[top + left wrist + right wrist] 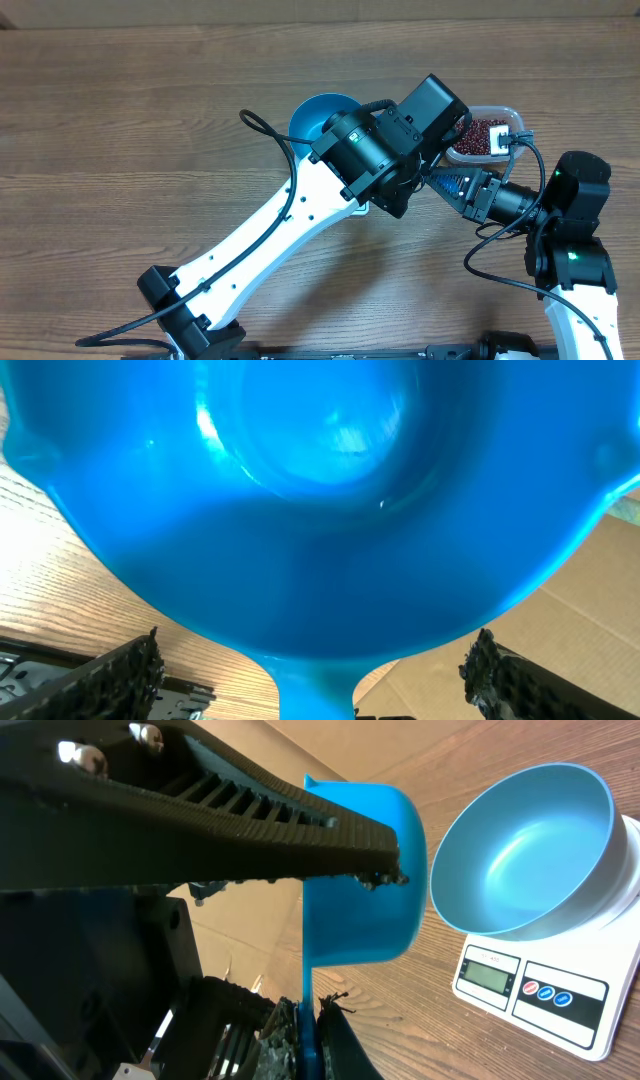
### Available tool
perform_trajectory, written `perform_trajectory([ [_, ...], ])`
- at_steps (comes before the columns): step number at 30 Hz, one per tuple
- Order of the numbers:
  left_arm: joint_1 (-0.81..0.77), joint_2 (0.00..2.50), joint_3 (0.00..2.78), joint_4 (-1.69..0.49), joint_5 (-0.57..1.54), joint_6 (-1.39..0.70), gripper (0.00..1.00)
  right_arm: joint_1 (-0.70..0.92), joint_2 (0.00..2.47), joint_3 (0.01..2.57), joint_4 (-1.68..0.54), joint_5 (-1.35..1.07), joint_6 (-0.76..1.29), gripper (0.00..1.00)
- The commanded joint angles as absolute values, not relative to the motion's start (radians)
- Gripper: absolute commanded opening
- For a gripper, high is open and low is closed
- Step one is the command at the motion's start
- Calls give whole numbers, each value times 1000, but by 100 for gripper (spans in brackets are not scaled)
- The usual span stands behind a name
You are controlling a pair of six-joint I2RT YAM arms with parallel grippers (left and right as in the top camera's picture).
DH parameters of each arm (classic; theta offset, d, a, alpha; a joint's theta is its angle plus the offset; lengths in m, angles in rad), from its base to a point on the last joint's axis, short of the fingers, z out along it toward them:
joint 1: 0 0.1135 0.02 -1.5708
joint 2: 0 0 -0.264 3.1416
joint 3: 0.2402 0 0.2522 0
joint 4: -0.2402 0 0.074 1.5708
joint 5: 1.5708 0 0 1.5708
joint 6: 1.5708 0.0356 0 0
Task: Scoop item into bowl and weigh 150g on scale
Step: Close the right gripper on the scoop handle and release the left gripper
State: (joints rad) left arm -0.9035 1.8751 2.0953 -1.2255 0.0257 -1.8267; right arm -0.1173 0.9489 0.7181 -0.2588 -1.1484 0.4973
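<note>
The item, dark red-brown beans [481,131], fills a clear tub at the right. The teal bowl [520,850] stands empty on the white scale [570,1005]; from overhead only the bowl's rim [318,112] shows beside my left arm. A bright blue scoop [365,880] hangs sideways next to the bowl, and my right gripper [312,1025] is shut on its thin handle. My left gripper [315,685] is open, its fingers [120,680] standing wide on either side of the scoop handle [312,695] without touching it. The scoop's body [320,510] fills that view.
The small white piece over the clear tub [512,116] is my right arm's wrist camera. Tan cardboard shows beyond the edge of the wooden table. My left arm [270,225] crosses the middle of the table, and black cables loop beside both arms.
</note>
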Motion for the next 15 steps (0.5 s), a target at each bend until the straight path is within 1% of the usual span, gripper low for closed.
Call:
perform_trajectory([
  [1, -910, 1890, 2110, -1224, 19, -1821, 99, -117, 938, 737, -252, -1160, 493, 4],
  [10, -891, 1873, 2111, -1221, 19, -1816, 99, -117, 938, 737, -275, -1124, 493, 4],
  [15, -862, 1838, 2111, -1222, 16, -1771, 100, -117, 938, 737, -274, -1105, 493, 4],
])
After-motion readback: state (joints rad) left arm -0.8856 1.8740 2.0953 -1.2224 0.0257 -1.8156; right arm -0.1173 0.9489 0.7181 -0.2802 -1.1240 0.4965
